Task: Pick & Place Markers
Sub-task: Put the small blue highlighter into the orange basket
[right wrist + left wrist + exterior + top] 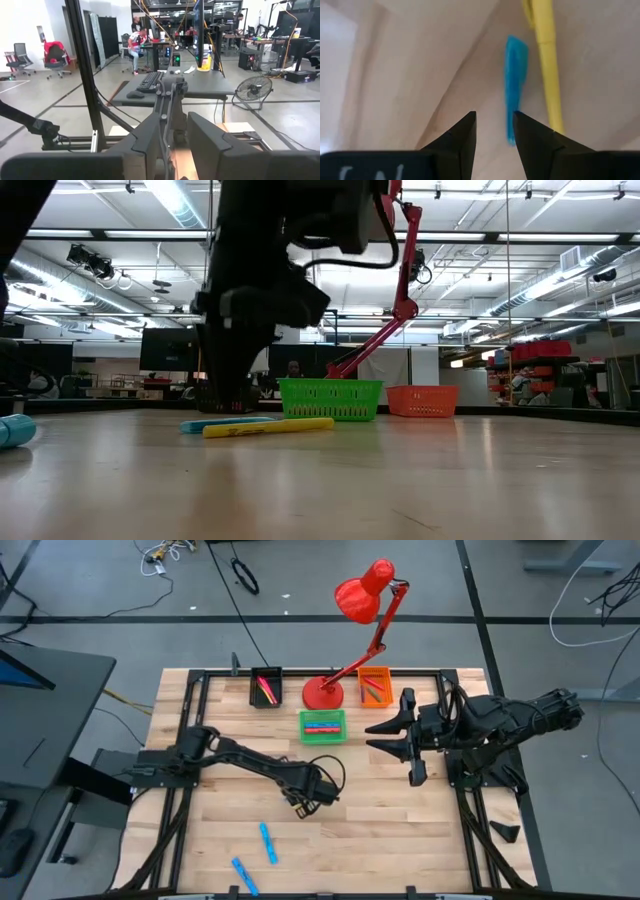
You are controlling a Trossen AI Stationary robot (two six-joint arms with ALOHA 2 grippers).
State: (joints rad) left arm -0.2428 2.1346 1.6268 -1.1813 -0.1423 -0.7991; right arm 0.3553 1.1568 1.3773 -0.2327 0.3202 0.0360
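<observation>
Wooden surface point(380, 830) on a black frame, grey lab floor round it; low view shows an open workshop w/ ceiling strip lights behind.

Nearest edge, left of centre: two blue markers point(268, 842) lying flat on the wood, one closer to the edge point(244, 876), near each other but not touching.

Mid-surface: left arm reaches in from the left, left gripper point(303, 802) pointed down at the wood. Left wrist view: its jaws stand a narrow gap apart, nothing between them, hanging just over the end of a blue marker point(515, 80) w/ a yellow marker point(546, 60) right beside it, roughly parallel. Low view shows the same pair flat on the surface, yellow one point(268, 427) in front, blue point(225, 422) behind, the dark gripper body looming just above and behind them.

Right side, mid: right arm comes in from the right, right gripper point(387, 736) held up off the wood, pointing left toward the bins, well apart from any marker. Right wrist view: jaws slightly parted, a slim gap, holding nothing.

Farther back, centre: green bin point(322, 726) w/ blue and pink/red markers inside. Far row: black bin point(266, 688) on the left w/ a red and a yellow stick in it, red lamp point(362, 625) w/ its base between, orange bin point(375, 687) on the right w/ a few markers, colours hard to tell.
</observation>
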